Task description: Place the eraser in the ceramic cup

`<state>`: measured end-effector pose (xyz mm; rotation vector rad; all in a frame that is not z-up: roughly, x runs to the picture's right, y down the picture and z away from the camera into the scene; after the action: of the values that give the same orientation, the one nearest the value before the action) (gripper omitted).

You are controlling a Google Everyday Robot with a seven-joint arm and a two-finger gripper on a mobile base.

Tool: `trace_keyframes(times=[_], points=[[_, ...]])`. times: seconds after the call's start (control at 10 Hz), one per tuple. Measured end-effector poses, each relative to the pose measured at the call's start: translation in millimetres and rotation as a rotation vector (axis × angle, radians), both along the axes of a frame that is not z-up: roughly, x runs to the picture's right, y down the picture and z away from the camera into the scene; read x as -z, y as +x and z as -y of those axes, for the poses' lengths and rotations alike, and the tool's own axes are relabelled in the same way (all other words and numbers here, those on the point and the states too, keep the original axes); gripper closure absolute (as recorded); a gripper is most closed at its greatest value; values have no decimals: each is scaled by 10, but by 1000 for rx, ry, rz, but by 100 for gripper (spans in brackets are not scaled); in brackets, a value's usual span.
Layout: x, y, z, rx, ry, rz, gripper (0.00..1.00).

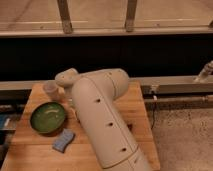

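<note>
The ceramic cup [50,89] is a small pale round cup standing at the back left of the wooden table [136,107]. The eraser is hidden from this view. My cream arm [100,117] rises from the lower edge and bends left, its rounded end close beside the cup. My gripper is out of sight somewhere behind the arm, and it is shut. Whether it holds anything cannot be seen.
A wide green bowl [48,118] sits at the left, in front of the cup. A blue sponge-like block [63,141] lies near the front left. A dark trough and a metal rail [170,85] run behind the table. Speckled floor [185,135] lies to the right.
</note>
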<state>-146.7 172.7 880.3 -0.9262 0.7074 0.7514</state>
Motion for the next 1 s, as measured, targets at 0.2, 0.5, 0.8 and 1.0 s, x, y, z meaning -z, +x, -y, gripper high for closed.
trace_keyframes(times=[0.2,0.5,0.8,1.0], points=[[23,-14,23,-3,3,3,100],[249,-7,212,1,0,3,100],[275,-14,225,3,10,-4,100],[413,3,368,1,67,-18,100]])
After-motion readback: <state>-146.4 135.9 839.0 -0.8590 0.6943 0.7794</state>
